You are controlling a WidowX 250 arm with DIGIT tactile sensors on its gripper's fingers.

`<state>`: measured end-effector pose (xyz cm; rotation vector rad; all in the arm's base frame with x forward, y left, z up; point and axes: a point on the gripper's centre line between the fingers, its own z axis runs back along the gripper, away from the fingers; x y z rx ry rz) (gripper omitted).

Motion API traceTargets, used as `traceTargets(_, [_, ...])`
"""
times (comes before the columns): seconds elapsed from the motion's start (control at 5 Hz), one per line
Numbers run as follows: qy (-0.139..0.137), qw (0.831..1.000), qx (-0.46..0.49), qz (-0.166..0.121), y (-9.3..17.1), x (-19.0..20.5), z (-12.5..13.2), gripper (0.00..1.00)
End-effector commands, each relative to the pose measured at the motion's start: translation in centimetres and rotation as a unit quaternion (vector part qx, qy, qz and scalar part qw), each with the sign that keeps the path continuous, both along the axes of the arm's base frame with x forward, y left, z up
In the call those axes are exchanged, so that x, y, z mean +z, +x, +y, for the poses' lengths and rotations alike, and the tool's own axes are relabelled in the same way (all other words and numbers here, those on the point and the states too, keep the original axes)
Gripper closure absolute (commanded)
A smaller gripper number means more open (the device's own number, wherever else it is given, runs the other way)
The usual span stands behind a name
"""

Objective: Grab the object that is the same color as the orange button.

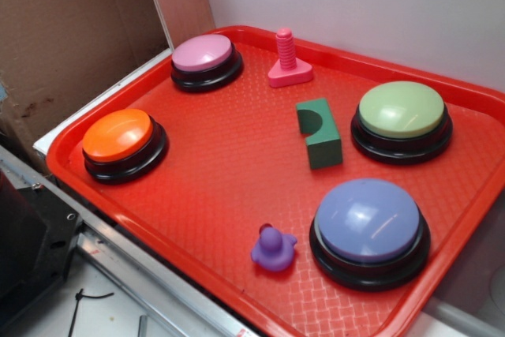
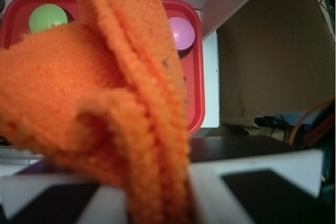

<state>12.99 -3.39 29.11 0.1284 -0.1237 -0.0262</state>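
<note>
Orange terry cloth rag (image 2: 100, 103): bunched and hanging close before the wrist lens, pinched between the gripper (image 2: 157, 203) pads at the bottom of that view, lifted well above the red tray (image 1: 213, 171); absent from the exterior view. Judged grasped because the gripper is shut on it and holds it up off the tray.

Tray contents: orange button, near left; pink button (image 1: 203, 53), far left; green button (image 1: 401, 110), far right; purple button (image 1: 367, 220), near right; pink bolt (image 1: 287, 59); green block (image 1: 319, 133); purple duck (image 1: 273, 249).
</note>
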Motion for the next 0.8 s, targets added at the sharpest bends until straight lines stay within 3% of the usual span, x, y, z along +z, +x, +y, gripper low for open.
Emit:
traceTargets(0.0, [-0.026, 0.999, -0.045, -0.011, -0.28, 0.0, -2.12, 1.0])
traceTargets(0.4, [-0.043, 0.998, -0.053, -0.01, -0.12, -0.19, -2.35, 1.0])
traceTargets(0.6, [-0.038, 0.997, -0.059, -0.021, 0.02, -0.19, -2.61, 0.97])
